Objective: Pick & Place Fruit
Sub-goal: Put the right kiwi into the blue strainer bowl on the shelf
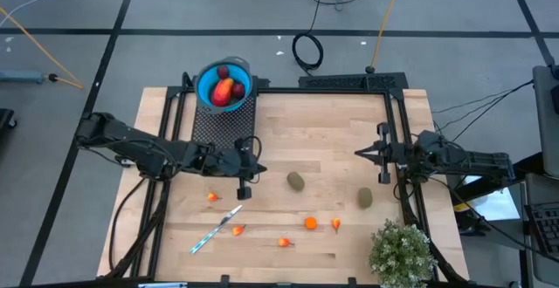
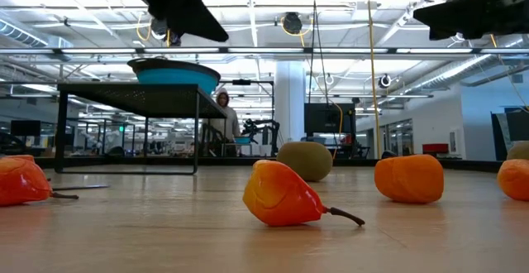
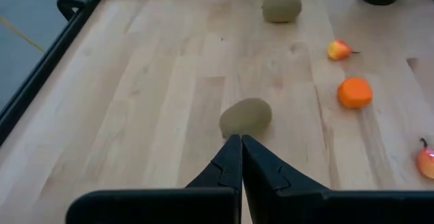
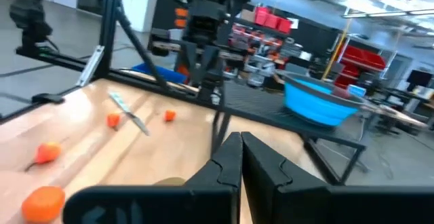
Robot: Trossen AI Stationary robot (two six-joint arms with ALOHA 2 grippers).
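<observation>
Fruit lies loose on the wooden table: an olive-brown oval (image 1: pixel 296 181) near the middle, another (image 1: pixel 364 198) to its right, and small orange pieces (image 1: pixel 311 223) toward the near edge. A blue bowl (image 1: pixel 224 85) with dark red and orange fruit stands on a black mesh stand at the far left. My left gripper (image 1: pixel 260 167) is shut and empty. It hovers above the table just left of the middle oval (image 3: pixel 246 117), pointing slantwise down at it. My right gripper (image 1: pixel 360 153) is shut and empty, raised near the table's right side.
A thin silver-blue stick (image 1: pixel 217 229) lies near the front left among orange bits (image 1: pixel 212 197). A bushy green plant (image 1: pixel 400 253) stands at the near right corner. Black frame rails (image 1: pixel 397 148) run along the table's sides. A person (image 2: pixel 223 112) shows in the room beyond.
</observation>
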